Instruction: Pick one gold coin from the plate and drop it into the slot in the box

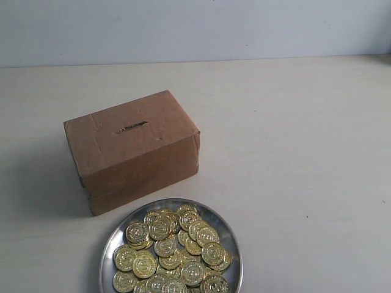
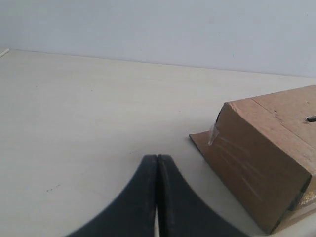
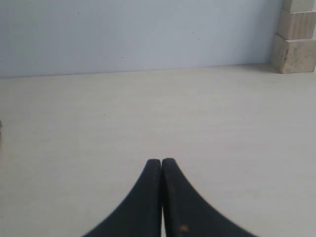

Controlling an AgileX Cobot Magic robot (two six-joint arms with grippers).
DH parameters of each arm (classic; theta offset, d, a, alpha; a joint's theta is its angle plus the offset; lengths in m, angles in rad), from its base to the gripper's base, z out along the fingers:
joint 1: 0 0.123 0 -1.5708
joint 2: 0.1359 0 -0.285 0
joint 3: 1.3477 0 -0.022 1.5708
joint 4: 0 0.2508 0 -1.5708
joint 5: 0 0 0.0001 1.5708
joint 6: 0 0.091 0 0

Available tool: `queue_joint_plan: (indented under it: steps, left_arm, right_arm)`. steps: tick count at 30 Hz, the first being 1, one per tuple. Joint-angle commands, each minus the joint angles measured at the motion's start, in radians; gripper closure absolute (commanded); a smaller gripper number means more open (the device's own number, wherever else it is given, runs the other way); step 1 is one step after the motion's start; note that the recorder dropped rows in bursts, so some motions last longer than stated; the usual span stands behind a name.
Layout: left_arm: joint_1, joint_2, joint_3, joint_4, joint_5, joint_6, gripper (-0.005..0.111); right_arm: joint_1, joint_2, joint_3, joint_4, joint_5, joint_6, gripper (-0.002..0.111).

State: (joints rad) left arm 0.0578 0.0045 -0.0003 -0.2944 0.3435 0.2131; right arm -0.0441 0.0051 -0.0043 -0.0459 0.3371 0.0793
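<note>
Left gripper (image 2: 157,157): fingers pressed flat together, clamped on nothing, well above the bare table (image 2: 89,123). The box (image 2: 261,163) sits ahead of that claw and off to one side, clear of it, with a short end face turned toward the claw and a loose cardboard flap at its foot. The slot (image 2: 310,118) is on the box's top face, beyond the claw; only one end of it shows from there. Right gripper (image 3: 161,160): same story, fingers closed tip to tip and empty (small orange speck on one finger). Ahead of it is only bare tabletop up to a pale wall, with stacked wooden blocks (image 3: 295,37) well ahead and to one side. In the exterior view the plate (image 1: 229,235) lies just beside the box's long side face, touching or not I cannot tell. The gold coins (image 1: 171,250) are heaped in the plate. Where the plate lies relative to either claw cannot be told.
</note>
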Motion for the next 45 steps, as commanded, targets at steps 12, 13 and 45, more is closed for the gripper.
queue_joint_plan:
  steps: [12, 13, 45]
  left_arm:
    - [0.002, -0.005, 0.000, 0.003, 0.007, -0.012, 0.107]
    - [0.002, -0.005, 0.000, 0.003, 0.007, -0.012, 0.107]
    - [-0.010, -0.005, 0.000, 0.135, 0.002, -0.010, 0.107]
  right_arm:
    - [-0.005, -0.005, 0.004, 0.004, -0.002, -0.001, 0.108]
    - [-0.005, -0.005, 0.004, 0.004, -0.002, -0.001, 0.108]
    - [-0.005, -0.005, 0.004, 0.006, -0.002, -0.001, 0.108]
